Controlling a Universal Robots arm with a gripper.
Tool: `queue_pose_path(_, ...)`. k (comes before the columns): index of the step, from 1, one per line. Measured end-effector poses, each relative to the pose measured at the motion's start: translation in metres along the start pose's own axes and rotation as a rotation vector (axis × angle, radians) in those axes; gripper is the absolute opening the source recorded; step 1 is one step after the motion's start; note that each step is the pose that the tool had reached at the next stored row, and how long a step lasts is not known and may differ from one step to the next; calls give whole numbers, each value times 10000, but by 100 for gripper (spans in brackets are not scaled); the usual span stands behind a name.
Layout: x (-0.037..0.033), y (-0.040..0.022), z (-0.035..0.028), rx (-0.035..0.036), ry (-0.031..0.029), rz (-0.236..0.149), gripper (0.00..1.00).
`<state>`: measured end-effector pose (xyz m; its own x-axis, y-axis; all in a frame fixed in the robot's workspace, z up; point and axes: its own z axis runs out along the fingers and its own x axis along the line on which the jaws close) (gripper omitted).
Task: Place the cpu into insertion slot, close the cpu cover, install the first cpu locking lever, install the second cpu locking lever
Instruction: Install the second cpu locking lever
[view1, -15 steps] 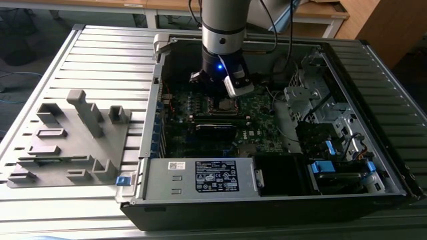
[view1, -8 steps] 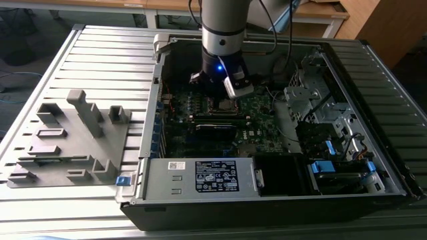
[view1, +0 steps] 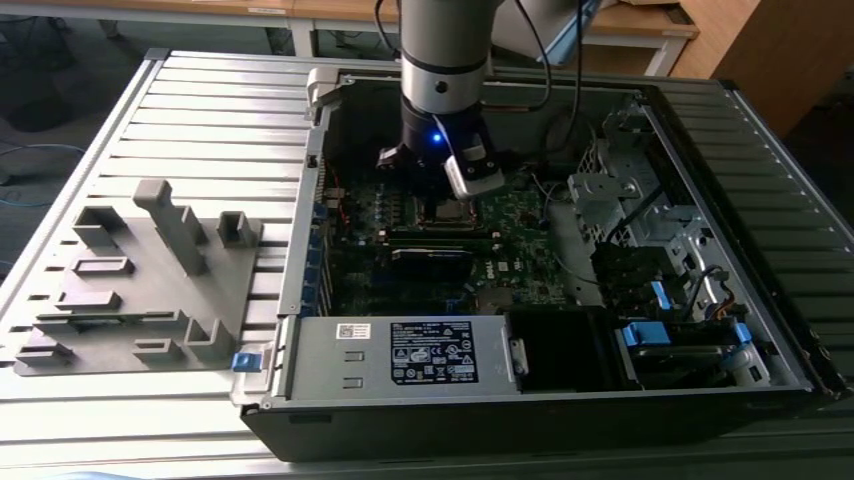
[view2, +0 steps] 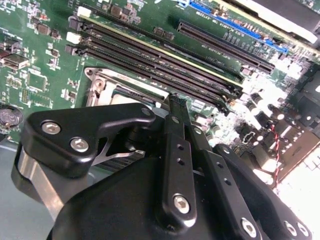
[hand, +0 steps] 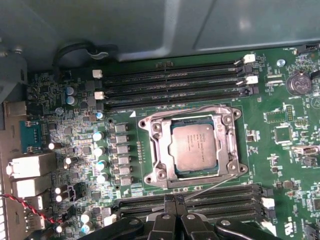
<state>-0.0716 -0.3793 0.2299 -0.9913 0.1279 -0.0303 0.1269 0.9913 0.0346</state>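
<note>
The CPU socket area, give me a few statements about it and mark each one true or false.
1. The cpu lies flat in the insertion slot. True.
2. The cpu cover frames the chip, whose grey face shows through its window. True.
3. The gripper holds the chip above the board. False: the chip sits in the socket, apart from the gripper.
4. Long black memory slots run along only one side of the socket. False: they run along two opposite sides.
5. The computer case stands shut. False: its side is open, with the arm reaching in.
</note>
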Motion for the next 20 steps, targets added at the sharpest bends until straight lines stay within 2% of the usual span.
queue_pose_path(2,2,-1,26,-1,-1,0,11)
queue_pose_path(12,5,-1,40,-5,-3,1,11)
queue_pose_path(20,55,-8,67,-1,0,5,11)
